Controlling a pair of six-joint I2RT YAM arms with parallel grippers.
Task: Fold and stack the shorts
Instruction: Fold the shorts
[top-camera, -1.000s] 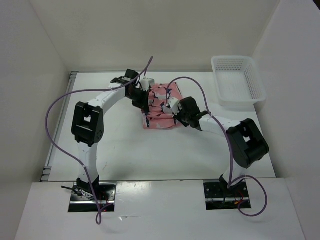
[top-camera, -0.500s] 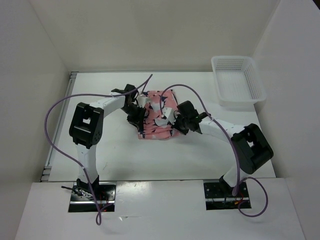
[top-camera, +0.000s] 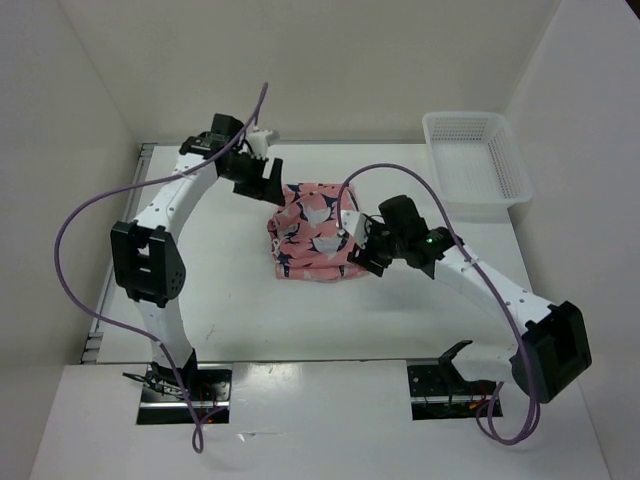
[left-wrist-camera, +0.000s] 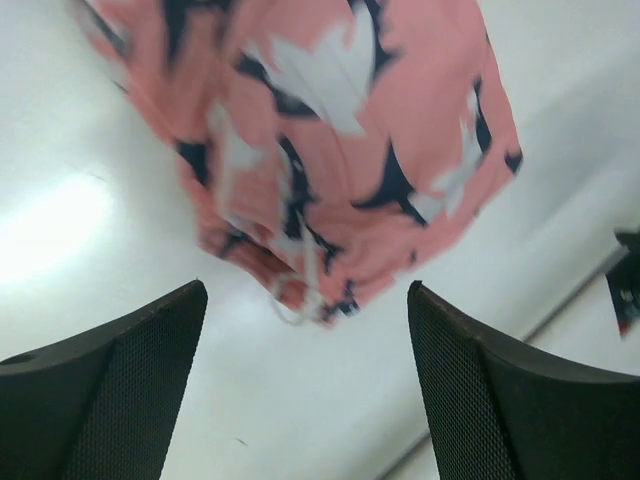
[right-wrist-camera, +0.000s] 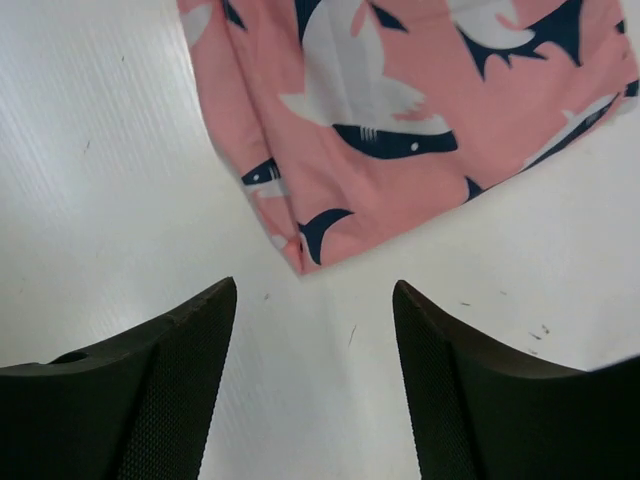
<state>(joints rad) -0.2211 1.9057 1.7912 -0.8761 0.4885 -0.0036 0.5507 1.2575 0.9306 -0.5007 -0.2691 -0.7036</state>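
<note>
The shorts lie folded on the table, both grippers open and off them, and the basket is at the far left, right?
No: the basket sits at the far right, as the top external view shows. The shorts lie folded on the table, with the left gripper and right gripper open and off them.

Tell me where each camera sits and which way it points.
Top external: above and behind the bases, looking down on table, shorts, basket; left arm and right arm show whole.
Left wrist: on the left arm, facing down at the shorts; open left gripper shows.
Right wrist: on the right arm, facing down at the shorts; open right gripper shows.
Shared: all three see the shorts.
</note>
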